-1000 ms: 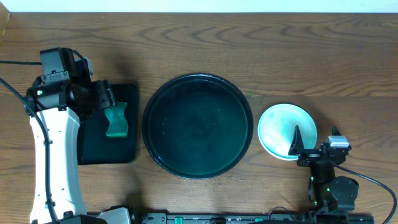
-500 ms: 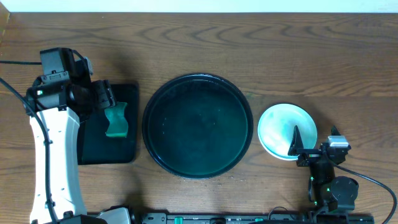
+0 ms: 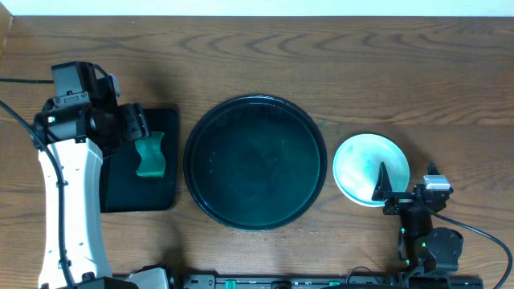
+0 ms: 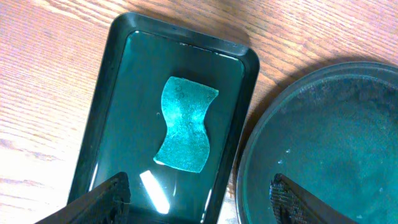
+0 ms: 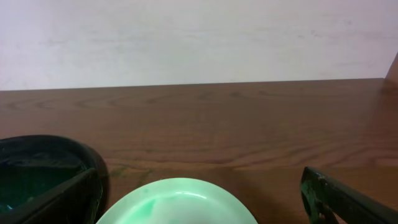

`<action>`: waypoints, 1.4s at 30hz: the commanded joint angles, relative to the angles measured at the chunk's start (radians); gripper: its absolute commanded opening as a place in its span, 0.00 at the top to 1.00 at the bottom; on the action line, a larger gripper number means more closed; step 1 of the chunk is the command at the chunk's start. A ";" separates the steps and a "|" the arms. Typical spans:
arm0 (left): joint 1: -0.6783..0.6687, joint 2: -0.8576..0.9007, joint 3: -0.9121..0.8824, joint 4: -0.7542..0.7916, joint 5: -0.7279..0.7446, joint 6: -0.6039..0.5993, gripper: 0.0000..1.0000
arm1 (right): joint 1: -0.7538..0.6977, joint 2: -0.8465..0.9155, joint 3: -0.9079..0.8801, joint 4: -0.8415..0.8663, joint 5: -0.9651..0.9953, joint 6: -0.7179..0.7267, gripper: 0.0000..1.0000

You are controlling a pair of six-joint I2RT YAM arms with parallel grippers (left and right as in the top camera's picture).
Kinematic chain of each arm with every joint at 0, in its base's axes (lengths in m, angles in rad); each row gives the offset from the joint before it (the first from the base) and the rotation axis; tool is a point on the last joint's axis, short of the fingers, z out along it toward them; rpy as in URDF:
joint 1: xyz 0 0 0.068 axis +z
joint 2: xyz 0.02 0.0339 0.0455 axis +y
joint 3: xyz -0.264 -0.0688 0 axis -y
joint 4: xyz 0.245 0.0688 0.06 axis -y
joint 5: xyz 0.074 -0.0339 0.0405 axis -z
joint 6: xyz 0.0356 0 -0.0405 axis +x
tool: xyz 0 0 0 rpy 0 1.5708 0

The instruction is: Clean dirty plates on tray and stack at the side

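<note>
1. Right of the tray [image 3: 255, 163], on the table [image 3: 321, 56], sat the plates [image 3: 361, 163] — close beside the rim but apart from it. From above only the top one showed, pale turquoise and whitish, so the number in the stack could not be told.
2. The right gripper [image 3: 405, 183] hung at the plates' edge nearest the robot, jaws wide apart and holding nothing. One finger overlapped the plates in the overhead view, but whether it touched them could not be told.
3. In the right wrist view the plates [image 5: 177, 202] lay low between the two fingers [image 5: 62, 196], with the tray [image 5: 56, 149] at the left.
4. The left gripper [image 4: 200, 183] hovered over the small tray [image 4: 134, 81], jaws apart and empty.
5. A teal sponge [image 4: 185, 124] lay flat in the small tray — clear of both fingers. The small tray stood just left of the tray [image 4: 323, 137].
</note>
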 commanded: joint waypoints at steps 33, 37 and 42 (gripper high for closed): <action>-0.147 -1.230 -1.209 1.094 -0.048 0.011 0.27 | 0.003 -0.005 -0.002 -0.003 -0.008 0.010 0.01; -0.147 -1.326 -1.289 1.102 -0.060 0.011 0.27 | 0.003 -0.005 -0.002 -0.003 -0.008 0.010 0.01; -0.146 -1.397 -1.328 1.061 -0.070 0.011 0.28 | 0.003 -0.005 -0.002 -0.003 -0.008 0.010 0.01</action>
